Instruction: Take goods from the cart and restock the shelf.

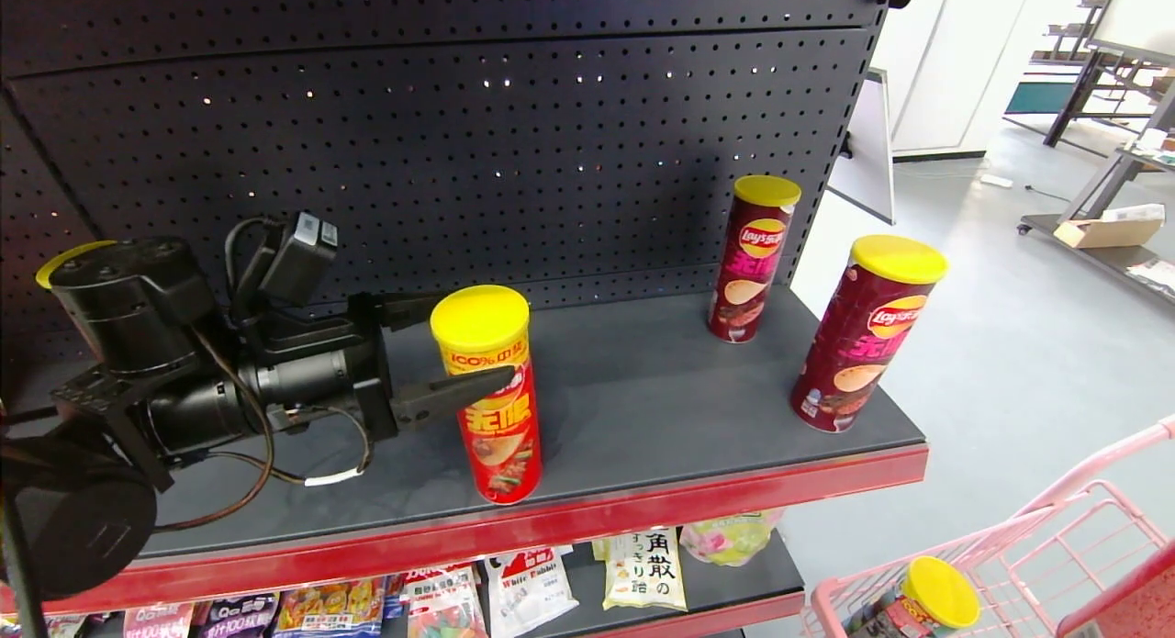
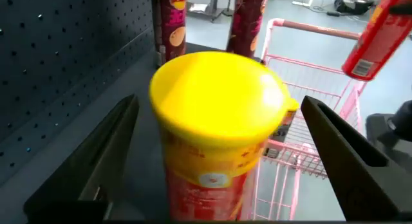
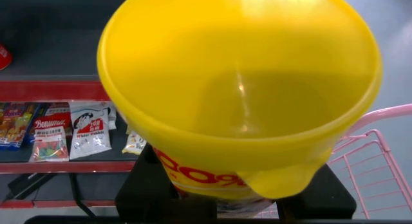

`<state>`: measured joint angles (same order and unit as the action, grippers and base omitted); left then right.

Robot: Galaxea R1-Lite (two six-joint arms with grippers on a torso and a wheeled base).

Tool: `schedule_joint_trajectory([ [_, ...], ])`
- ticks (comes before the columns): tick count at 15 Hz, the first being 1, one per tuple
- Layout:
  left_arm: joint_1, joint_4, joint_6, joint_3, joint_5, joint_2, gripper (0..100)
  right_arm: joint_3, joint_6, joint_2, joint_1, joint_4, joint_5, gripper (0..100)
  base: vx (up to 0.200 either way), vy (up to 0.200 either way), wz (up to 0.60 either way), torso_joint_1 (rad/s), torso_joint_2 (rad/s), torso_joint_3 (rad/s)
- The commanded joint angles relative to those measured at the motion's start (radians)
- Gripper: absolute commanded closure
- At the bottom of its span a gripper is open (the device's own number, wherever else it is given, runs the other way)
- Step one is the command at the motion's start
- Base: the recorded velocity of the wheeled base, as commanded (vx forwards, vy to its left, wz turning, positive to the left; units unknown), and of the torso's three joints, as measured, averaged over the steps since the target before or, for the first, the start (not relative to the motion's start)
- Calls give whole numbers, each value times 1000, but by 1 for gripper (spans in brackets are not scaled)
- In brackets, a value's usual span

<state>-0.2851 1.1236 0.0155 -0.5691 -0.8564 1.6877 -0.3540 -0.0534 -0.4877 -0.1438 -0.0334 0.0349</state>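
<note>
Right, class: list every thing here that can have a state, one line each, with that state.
Left pincer: open, fingers either side of the near red can.
Near red can: upright, lid on.
Right pincer: shut on the held can.
Held can: lid on, lifted, tilted.
Back maroon can: upright, lid on.
Front maroon can: upright, lid on.
Cart can: lid on, inside the cart.

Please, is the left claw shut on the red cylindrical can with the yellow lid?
No, the left claw stands open, gaps either side of the yellow-lidded red can.
</note>
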Motion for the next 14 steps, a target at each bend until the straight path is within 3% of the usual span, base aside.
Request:
schedule_joint_trajectory([
  [1,0,-22,0,-1,-10,-49,0,3,0,0,0,-2,0,100,0,0,0,0,0,0],
  [5,4,-48,-6,-21,-16,-79,0,6,-2,-2,0,-2,0,100,0,0,0,0,0,0],
  [7,7,-50,-22,-55,26,-82,0,4,-3,-2,0,-3,0,100,0,0,0,0,0,0],
  [8,7,-54,-29,-83,103,-82,0,3,-3,-2,0,-3,0,100,0,0,0,0,0,0],
  [10,7,-84,-48,-120,194,-91,0,-2,-5,-5,0,-5,0,100,0,0,0,0,0,0],
  [11,7,-131,-75,-140,289,-126,0,-2,-5,-11,0,-3,0,100,0,0,0,0,0,0],
  [13,7,-265,-105,-143,425,-214,0,-16,-5,-28,0,0,0,100,0,0,0,0,0,0],
  [14,7,-392,-105,-144,520,-286,0,-39,-6,-46,0,-3,2,100,0,0,0,0,0,0],
])
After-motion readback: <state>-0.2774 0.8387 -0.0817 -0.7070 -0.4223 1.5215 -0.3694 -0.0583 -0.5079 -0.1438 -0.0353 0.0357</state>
